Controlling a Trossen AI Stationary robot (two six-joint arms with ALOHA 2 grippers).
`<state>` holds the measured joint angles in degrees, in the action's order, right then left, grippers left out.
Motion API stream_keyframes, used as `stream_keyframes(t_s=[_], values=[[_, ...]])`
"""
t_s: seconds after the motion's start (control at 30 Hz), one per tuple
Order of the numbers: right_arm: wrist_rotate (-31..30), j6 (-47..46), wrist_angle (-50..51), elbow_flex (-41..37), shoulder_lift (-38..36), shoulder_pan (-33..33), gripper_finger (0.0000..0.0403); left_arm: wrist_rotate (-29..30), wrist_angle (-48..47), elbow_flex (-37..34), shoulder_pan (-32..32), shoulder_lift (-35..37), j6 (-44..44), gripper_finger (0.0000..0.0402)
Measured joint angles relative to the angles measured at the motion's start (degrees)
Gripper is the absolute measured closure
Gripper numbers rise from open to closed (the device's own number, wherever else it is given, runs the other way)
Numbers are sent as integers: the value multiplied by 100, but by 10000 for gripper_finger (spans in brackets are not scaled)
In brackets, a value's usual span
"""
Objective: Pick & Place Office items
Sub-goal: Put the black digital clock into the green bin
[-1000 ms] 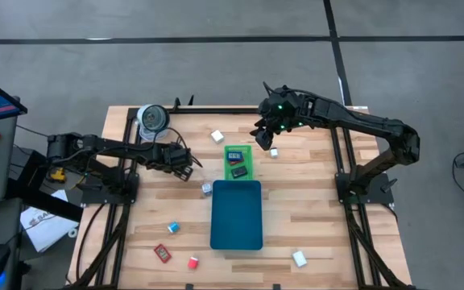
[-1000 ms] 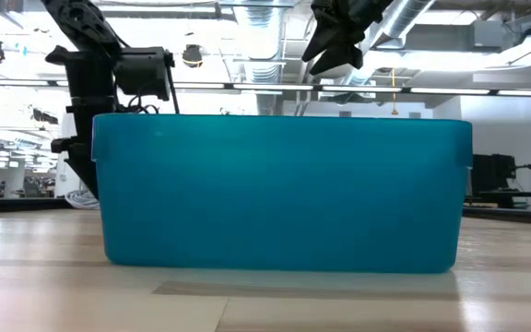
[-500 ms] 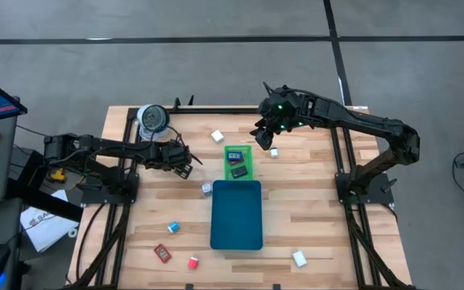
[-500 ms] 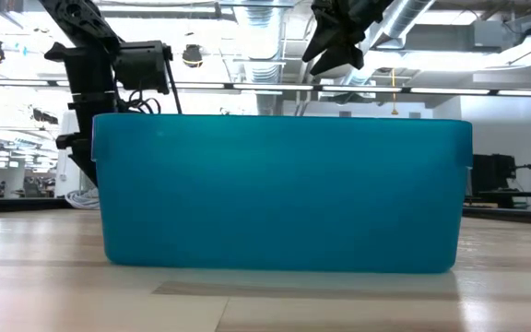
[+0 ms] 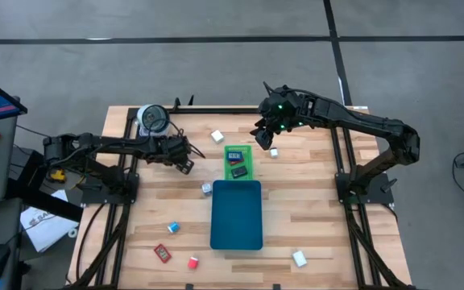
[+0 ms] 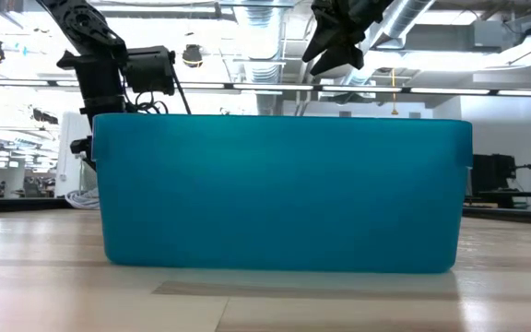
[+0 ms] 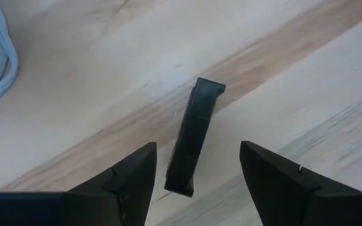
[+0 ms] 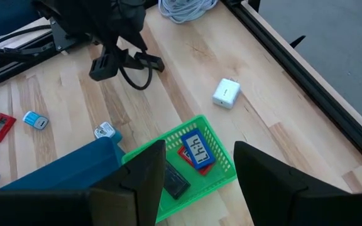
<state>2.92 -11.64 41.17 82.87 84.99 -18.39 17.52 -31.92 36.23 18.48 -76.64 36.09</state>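
My left gripper [image 7: 197,154] is open, low over the table's left-middle [image 5: 185,153]. A slim black piece [image 7: 192,135] lies flat on the wood between its two fingers, untouched. My right gripper [image 8: 197,169] is open and empty, raised over the far right corner of the small green tray [image 5: 266,133]. The green tray [image 8: 222,166] holds a blue-framed piece [image 8: 197,150] and a black one [image 8: 176,182]. Loose pieces lie on the wood: white [image 5: 217,137], white [image 5: 274,151], silvery [image 5: 206,188], blue [image 5: 173,228], red [image 5: 163,253], red [image 5: 192,263], white [image 5: 299,258].
The large teal tray [image 5: 237,213] stands at the table's middle, near side of the green tray, and its wall [image 6: 279,194] fills the low view. A coiled white cable [image 5: 153,118] lies at the far left corner. Bare wood shows along the right side.
My left gripper has moved a little toward the table's far edge, staying open. My right arm has kept still.
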Motion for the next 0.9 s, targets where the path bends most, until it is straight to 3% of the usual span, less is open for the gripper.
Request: stream_keyframes(t_s=[0.47, 0.57, 0.77, 0.9], values=[[-1, -39, 11, 0, 0, 39, 221, -354, 178, -188, -2, -319, -88, 192], [0, -39, 43, 0, 0, 77, 221, -456, 276, -199, -2, -317, -12, 226], [0, -39, 60, 0, 0, 81, 221, -612, 604, -199, -2, -317, 16, 343], [0, -39, 93, 0, 0, 81, 221, -909, 790, -199, -3, -317, 13, 348]])
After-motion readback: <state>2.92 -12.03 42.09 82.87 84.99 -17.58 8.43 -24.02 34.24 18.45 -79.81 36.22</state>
